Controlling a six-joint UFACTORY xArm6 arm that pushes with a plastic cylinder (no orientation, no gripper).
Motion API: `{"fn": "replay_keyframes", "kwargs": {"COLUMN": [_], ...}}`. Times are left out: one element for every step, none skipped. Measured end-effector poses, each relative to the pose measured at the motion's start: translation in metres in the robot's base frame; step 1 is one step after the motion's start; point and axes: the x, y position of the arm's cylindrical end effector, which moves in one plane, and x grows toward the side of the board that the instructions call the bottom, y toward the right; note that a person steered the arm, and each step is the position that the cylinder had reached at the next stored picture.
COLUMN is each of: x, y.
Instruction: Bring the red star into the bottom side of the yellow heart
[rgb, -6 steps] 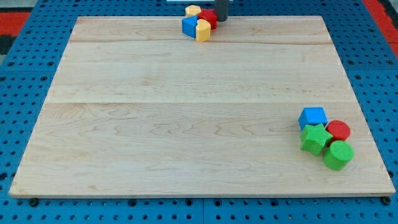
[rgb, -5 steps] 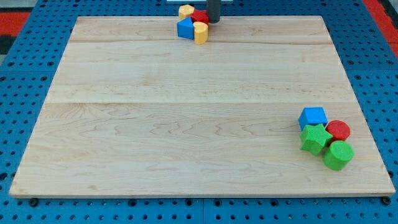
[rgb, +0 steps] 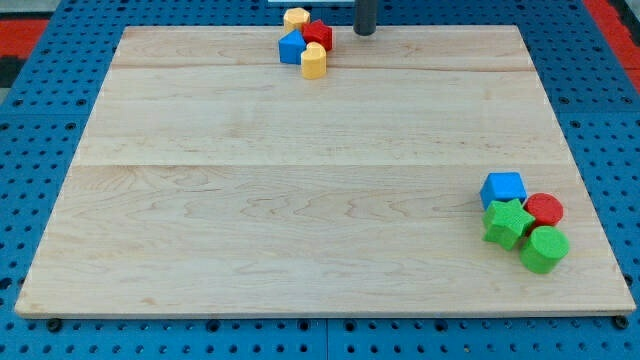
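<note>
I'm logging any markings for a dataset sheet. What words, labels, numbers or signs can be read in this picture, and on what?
None: no readable text on the wooden board, the blue pegboard, my tip, or any block, such as the red star and the yellow heart.

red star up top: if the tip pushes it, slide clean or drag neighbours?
The red star looks low and flat-based, so it probably slides rather than tips. It touches the blue block and yellow heart, so they would likely shift too. My tip stands apart, to its right.

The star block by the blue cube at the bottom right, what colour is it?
Green. The green star shows clearly in the camera view, just below the blue cube.
</note>
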Motion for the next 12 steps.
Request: {"fn": "replay_keyframes", "kwargs": {"x": [0.000,0.001,0.000,0.005,0.034,0.069,0.079,0.079,0.079,0.079,0.079,0.079], "y": [-0.011,-0.036,-0.060,-0.087,-0.108,-0.114,-0.134,-0.149,-0.157,-0.160,-0.160,-0.160]}}
